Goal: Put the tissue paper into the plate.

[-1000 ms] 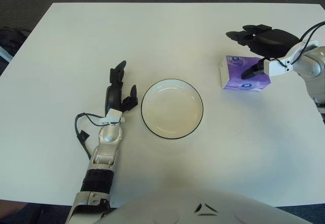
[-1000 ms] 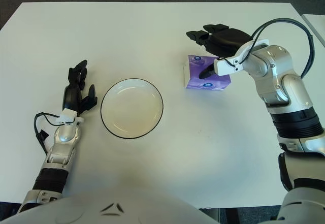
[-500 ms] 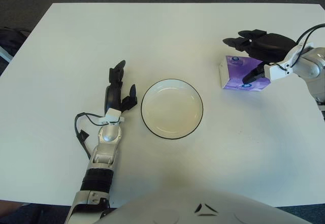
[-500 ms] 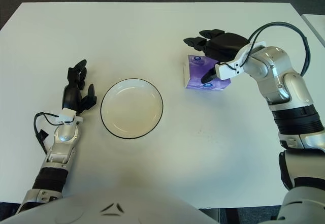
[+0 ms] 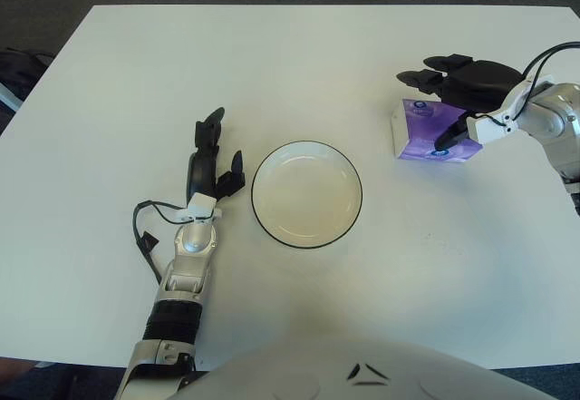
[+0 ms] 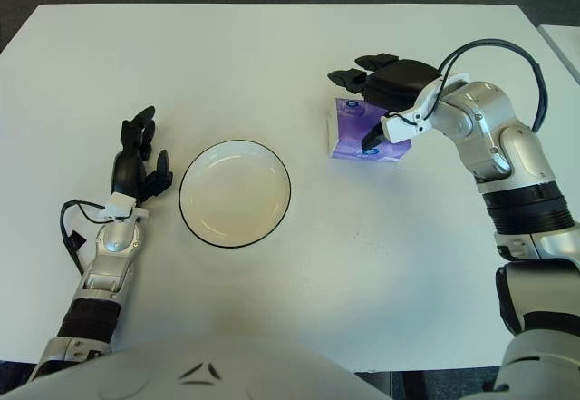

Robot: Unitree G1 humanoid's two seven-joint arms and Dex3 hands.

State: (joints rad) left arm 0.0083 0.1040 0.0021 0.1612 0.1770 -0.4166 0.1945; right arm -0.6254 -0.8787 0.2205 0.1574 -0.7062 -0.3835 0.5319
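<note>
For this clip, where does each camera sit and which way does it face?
Left eye view: on the head, looking forward and down at the white table; shows the left robot hand left of the plate, the right robot hand over the purple tissue pack, and the robot's chest at the bottom edge.
Right eye view: the same head, slightly to the right; more of the right arm shows.
Shared: both views take in the table, plate, tissue pack and both hands.

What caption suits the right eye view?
Right hand open over purple tissue pack; empty plate waits beside idle left hand.
</note>
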